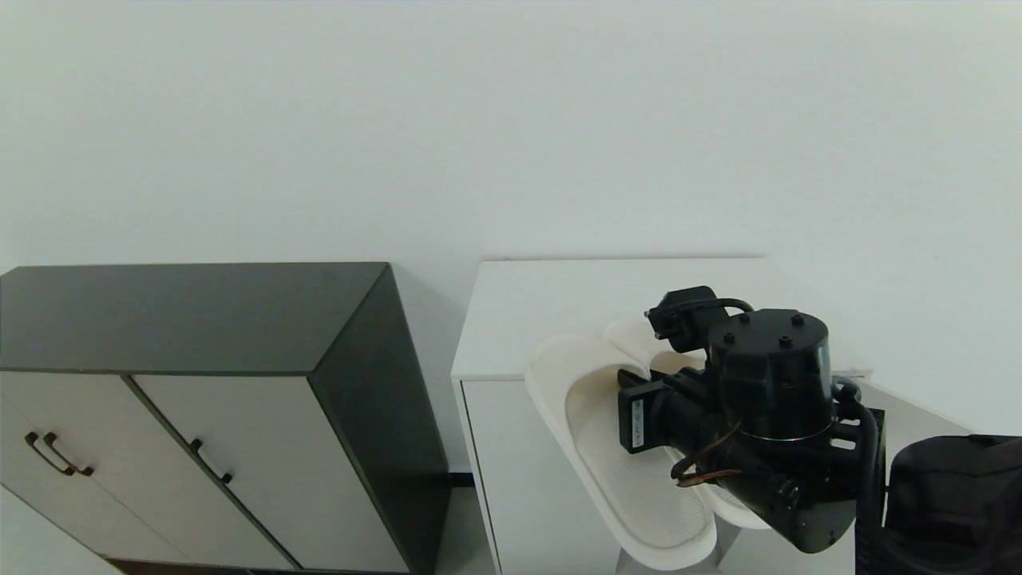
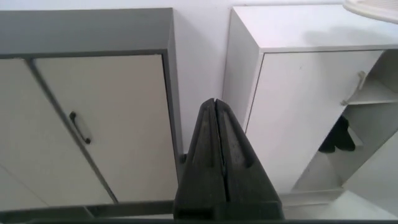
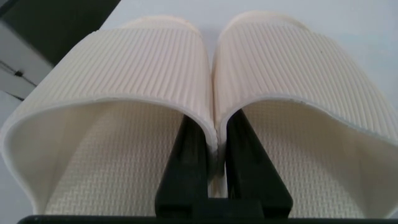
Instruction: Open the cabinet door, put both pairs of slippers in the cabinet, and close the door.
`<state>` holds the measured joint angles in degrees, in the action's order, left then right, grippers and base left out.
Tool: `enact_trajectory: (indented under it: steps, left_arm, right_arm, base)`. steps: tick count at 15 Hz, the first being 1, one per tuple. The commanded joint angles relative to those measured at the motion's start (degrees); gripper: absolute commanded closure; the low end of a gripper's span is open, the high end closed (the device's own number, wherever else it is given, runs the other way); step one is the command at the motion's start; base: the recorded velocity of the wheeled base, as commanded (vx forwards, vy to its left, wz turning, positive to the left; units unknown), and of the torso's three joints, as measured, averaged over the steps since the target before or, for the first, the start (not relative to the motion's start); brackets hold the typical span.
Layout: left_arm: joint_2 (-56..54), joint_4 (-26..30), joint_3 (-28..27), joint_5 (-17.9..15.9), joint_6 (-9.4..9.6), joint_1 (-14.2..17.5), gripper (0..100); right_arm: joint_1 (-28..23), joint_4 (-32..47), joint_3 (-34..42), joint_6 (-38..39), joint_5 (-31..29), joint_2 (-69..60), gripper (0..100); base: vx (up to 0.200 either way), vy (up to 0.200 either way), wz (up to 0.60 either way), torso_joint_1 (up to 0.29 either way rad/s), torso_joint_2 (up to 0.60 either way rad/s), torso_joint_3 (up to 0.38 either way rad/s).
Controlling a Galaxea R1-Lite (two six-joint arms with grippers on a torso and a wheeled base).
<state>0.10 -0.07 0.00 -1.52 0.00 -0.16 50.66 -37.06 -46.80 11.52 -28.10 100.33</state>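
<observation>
A pair of cream ribbed slippers (image 3: 149,81) hangs side by side in my right gripper (image 3: 217,146), whose fingers (image 3: 185,155) are shut on the two inner strap edges pressed together. In the head view the cream slippers (image 1: 631,487) sit in front of the white cabinet (image 1: 559,303), toes up near its top edge. My left gripper (image 2: 216,118) is shut with nothing in it and points at the gap between the two cabinets. The white cabinet (image 2: 298,31) stands open on its far side, showing a shelf and a dark pair of slippers (image 2: 339,138) inside.
A dark cabinet (image 1: 184,315) with pale doors and dark handles (image 1: 211,463) stands to the left of the white one, a narrow gap between them. A plain white wall runs behind both. The white cabinet's nearer door (image 2: 311,112) with its handle (image 2: 356,87) is closed.
</observation>
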Motion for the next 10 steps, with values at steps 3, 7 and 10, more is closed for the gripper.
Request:
enact_trajectory:
  steps: [3, 7, 10]
  left_arm:
    - [0.1, 0.0, 0.0, 0.0, 0.0, 0.1, 100]
    - [0.1, 0.0, 0.0, 0.0, 0.0, 0.0, 100]
    - [0.1, 0.0, 0.0, 0.0, 0.26, 0.0, 100]
  right_arm:
    - [0.0, 0.0, 0.6, -0.1, 0.1, 0.1, 100]
    - [-0.7, -0.1, 1.1, 0.2, 0.2, 0.6, 100]
    - [-1.4, -0.2, 0.9, 0.3, 0.2, 2.0, 100]
  base:
    - [-0.2, 0.0, 0.0, 0.001, 0.0, 0.004]
    - [-0.05, 0.0, 0.0, 0.001, 0.0, 0.001]
    - [0.0, 0.0, 0.0, 0.0, 0.0, 0.0]
